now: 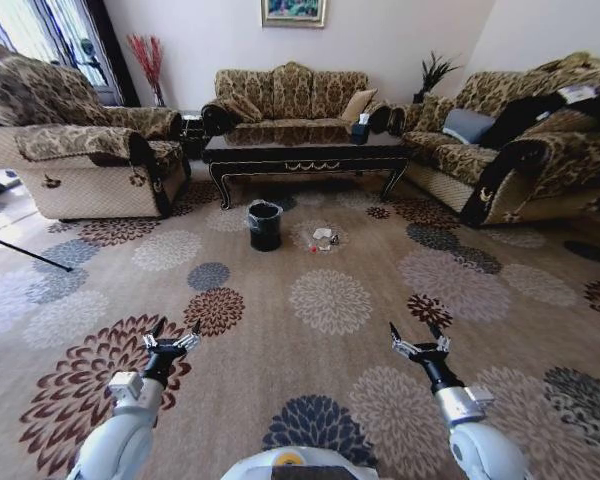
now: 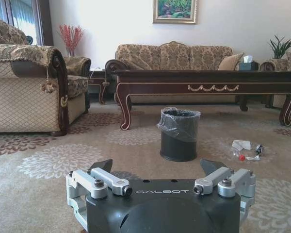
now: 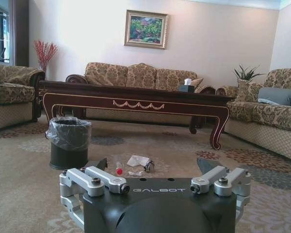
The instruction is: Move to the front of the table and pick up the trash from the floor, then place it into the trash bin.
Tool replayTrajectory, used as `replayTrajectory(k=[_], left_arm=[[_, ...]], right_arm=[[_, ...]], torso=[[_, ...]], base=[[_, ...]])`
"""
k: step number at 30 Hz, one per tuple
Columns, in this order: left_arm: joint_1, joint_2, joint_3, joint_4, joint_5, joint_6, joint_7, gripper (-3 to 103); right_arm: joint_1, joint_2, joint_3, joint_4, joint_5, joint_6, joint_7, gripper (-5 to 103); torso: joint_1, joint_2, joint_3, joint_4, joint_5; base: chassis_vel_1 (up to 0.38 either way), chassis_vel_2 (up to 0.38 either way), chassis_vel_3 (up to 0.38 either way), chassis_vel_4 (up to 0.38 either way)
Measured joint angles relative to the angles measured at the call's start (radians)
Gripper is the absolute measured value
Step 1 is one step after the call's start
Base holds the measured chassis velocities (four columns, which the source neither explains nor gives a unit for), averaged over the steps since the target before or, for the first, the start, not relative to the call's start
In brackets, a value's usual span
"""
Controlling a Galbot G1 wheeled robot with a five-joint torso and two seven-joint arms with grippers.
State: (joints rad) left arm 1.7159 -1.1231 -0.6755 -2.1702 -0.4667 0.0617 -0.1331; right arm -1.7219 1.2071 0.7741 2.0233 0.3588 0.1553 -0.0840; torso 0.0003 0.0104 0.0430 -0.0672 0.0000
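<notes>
The dark brown table (image 1: 305, 152) with gold trim stands far ahead, before the middle sofa. On the patterned floor (image 1: 330, 300) in front of it sits the black trash bin (image 1: 265, 225) with a clear liner. Just right of the bin lies the trash (image 1: 323, 239): white paper scraps, a clear wrapper and a small red bit. Both wrist views show the bin (image 2: 179, 134) (image 3: 68, 142) and the trash (image 2: 247, 150) (image 3: 136, 165). My left gripper (image 1: 174, 335) and right gripper (image 1: 414, 338) hover low over the carpet, well short of the trash, both open and holding nothing.
An armchair (image 1: 80, 150) stands at the left and a sofa (image 1: 510, 150) at the right, flanking the table. A tissue box (image 1: 361, 129) rests on the table's right end. A dark rod (image 1: 25, 252) lies on the floor at the far left. Open carpet stretches between me and the bin.
</notes>
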Motion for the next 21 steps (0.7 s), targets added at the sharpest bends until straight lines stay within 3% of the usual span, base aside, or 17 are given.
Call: replayTrajectory(k=[8,21], left_arm=[[0.004,-0.005,0.005,-0.002,0.0,-0.003,-0.005,100],[-0.002,-0.009,0.009,0.006,-0.006,-0.053,-0.023,100]], right_arm=[[-0.004,0.001,0.001,0.004,0.0,0.001,-0.001,100],[-0.004,0.004,-0.005,-0.004,-0.008,0.009,-0.015,100]], torso=[[0.0,-0.011,-0.021,0.0,-0.0001],[0.0,-0.011,-0.019,0.0,0.0]], base=[[0.0,0.0,0.0,0.0],[0.0,0.0,0.0,0.0]])
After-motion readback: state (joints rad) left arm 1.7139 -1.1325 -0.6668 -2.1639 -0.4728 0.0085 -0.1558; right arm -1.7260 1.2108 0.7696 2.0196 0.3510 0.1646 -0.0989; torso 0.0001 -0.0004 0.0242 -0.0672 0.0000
